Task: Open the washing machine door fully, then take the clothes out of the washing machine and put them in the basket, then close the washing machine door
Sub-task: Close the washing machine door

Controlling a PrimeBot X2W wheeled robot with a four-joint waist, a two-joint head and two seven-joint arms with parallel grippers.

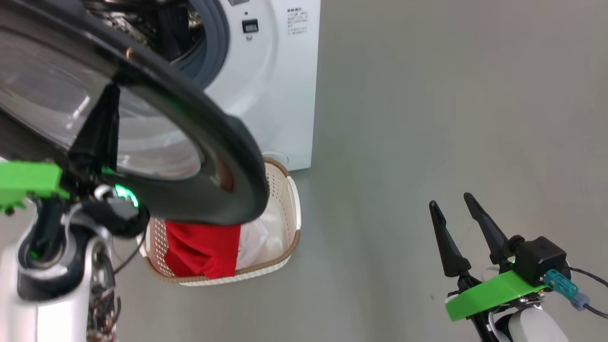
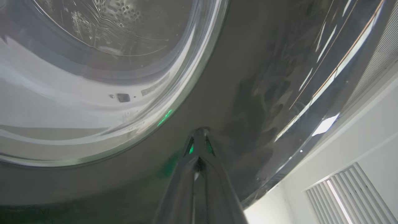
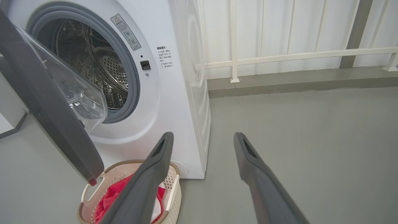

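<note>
Bright, even light — glare streaks on door, edges warped.

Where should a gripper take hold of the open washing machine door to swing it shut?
Probably the wide black rim of the washing machine door at its free edge above the basket, coming from the outer face. The bulging clear window looks too smooth and rounded to grip; the rim is flatter.

door: black-rimmed, standing open | clothes: red-white, in basket | basket: floor, before washing machine
</note>
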